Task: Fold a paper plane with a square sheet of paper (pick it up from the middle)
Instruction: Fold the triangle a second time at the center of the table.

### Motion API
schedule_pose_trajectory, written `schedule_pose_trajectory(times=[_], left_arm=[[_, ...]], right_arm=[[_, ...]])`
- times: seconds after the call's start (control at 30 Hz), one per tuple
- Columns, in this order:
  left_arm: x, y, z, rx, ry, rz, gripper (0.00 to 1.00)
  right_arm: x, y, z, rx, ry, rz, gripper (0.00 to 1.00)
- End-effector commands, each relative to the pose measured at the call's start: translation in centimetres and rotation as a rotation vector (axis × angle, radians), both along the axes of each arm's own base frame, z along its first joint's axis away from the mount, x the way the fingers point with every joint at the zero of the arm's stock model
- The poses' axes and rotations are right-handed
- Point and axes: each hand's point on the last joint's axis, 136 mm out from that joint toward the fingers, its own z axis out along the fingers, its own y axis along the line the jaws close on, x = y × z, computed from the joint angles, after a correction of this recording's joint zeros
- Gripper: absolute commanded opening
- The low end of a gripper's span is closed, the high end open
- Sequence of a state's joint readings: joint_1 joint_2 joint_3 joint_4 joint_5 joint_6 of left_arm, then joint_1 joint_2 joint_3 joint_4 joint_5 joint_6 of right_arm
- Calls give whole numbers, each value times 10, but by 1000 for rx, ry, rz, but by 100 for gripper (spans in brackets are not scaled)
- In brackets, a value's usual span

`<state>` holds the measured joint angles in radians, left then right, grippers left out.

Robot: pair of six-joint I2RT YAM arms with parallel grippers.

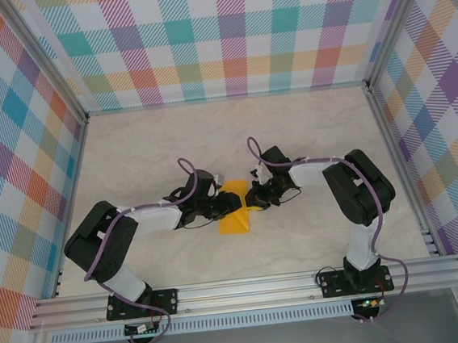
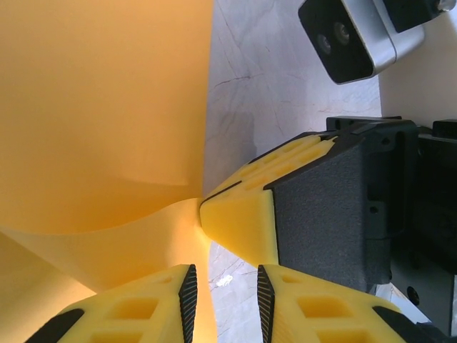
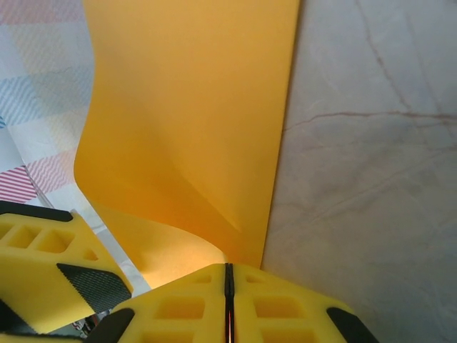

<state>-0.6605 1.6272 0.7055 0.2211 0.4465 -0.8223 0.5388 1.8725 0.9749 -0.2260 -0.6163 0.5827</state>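
Observation:
The square sheet of paper (image 1: 234, 207) is plain orange and lies partly lifted on the marble table between both arms. In the right wrist view the paper (image 3: 193, 107) curls up from the table, and my right gripper (image 3: 229, 268) is shut on its near edge, a thin orange line showing between the pads. My left gripper (image 2: 225, 275) is open; the table shows through the gap and the paper (image 2: 100, 107) runs along its left finger. A yellow fingertip of the right gripper (image 2: 243, 214) pinches the sheet just ahead of it. From above, the left gripper (image 1: 219, 208) and right gripper (image 1: 253, 201) flank the sheet.
The marble table (image 1: 145, 147) spreads to the back and sides. Checkered walls (image 1: 224, 34) with aluminium posts enclose it. The right arm's wrist camera (image 2: 350, 36) hangs close to my left gripper. A metal rail (image 1: 240, 288) runs along the near edge.

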Motion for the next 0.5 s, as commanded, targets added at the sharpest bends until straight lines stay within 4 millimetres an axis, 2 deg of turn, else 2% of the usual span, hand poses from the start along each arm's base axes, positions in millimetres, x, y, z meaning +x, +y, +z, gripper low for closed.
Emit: schedule_pose_trajectory(times=[0.0, 0.1, 0.47], left_arm=[[6, -10, 3, -20, -8, -15, 31], [6, -9, -5, 6, 5, -10, 31], [3, -3, -13, 44, 24, -1, 30]], right_arm=[[4, 5, 0, 0, -23, 24, 10], [5, 5, 0, -2, -22, 24, 10], [5, 4, -5, -12, -14, 25, 10]])
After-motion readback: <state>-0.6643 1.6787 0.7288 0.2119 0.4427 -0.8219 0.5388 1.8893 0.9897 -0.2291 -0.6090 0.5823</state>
